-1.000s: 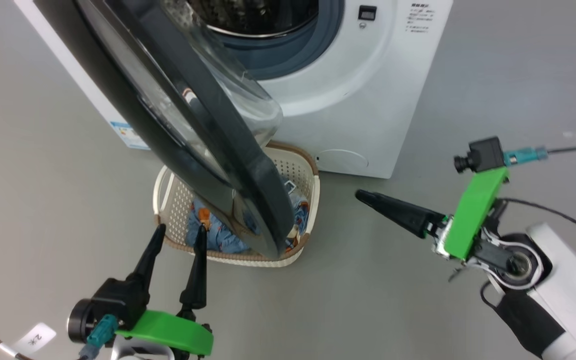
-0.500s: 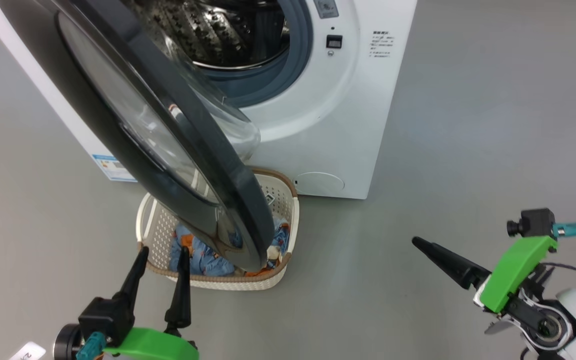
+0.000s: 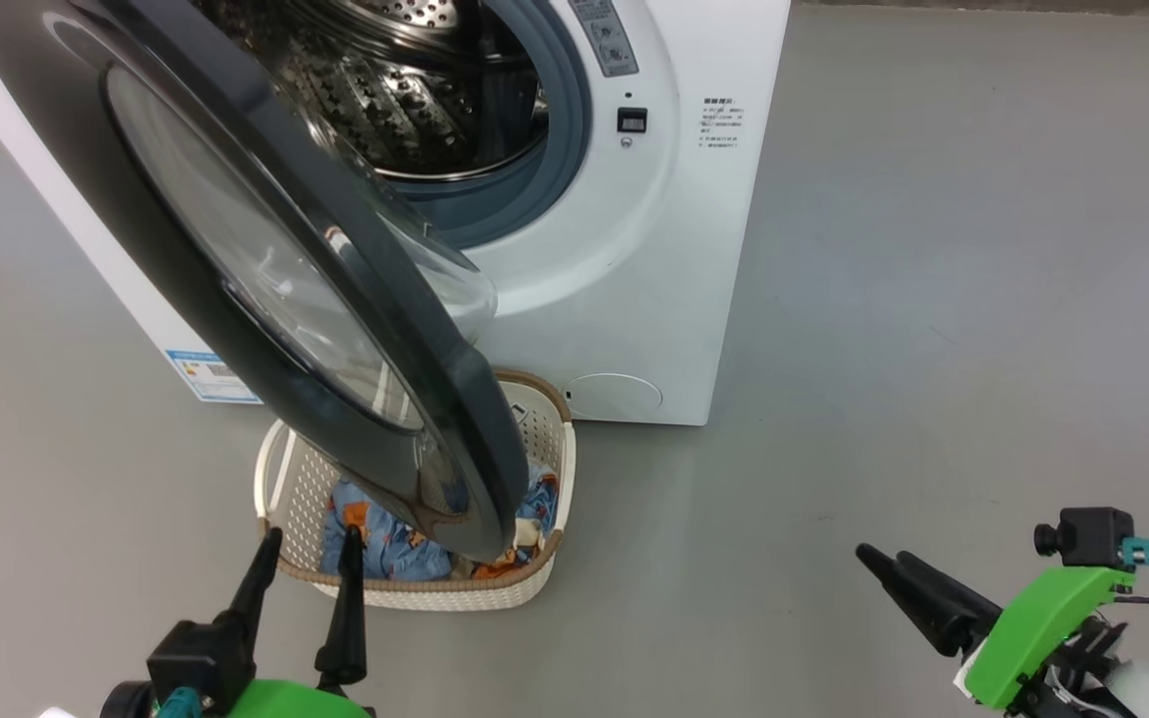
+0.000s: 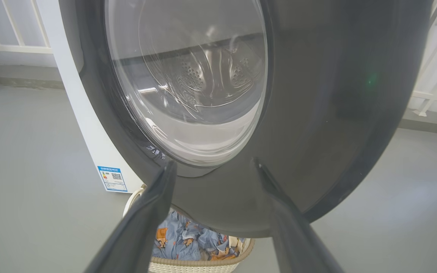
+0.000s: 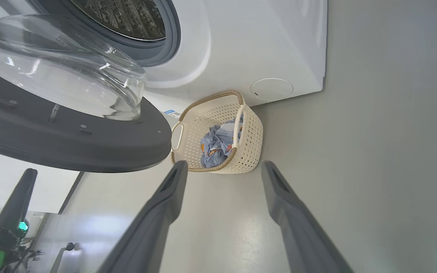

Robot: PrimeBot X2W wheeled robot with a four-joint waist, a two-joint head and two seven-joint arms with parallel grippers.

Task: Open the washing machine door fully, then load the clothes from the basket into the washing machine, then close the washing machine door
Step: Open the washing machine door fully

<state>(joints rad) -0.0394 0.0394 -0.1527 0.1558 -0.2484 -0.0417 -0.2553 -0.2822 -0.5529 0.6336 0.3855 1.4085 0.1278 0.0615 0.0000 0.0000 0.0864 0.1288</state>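
Note:
The white washing machine [image 3: 654, 249] stands at the top of the head view, its steel drum [image 3: 385, 90] exposed. The washing machine door [image 3: 455, 399] hangs partly open, swung out over the basket [image 3: 545, 469], and hides part of it. The blue printed clothes [image 3: 385, 543] lie in that basket. My left gripper [image 3: 310, 543] is open just in front of the basket's near rim, touching nothing. In the left wrist view the door [image 4: 317, 132] fills the space beyond my left gripper [image 4: 212, 167]. My right gripper [image 3: 882, 554] is open over bare floor to the right, aimed toward the basket [image 5: 249, 140] and clothes [image 5: 214, 146].
Grey floor [image 3: 934, 299] spreads wide to the right of the machine and basket. A blue label sticker [image 4: 112, 178] marks the machine's lower front. White railings [image 4: 431, 94] run behind the machine. The door's glass bowl [image 5: 70, 76] bulges inward, above the basket.
The head camera has moved, so the machine and basket sit lower and more to the left. My right gripper has dropped to the lower right corner. Both grippers stay open.

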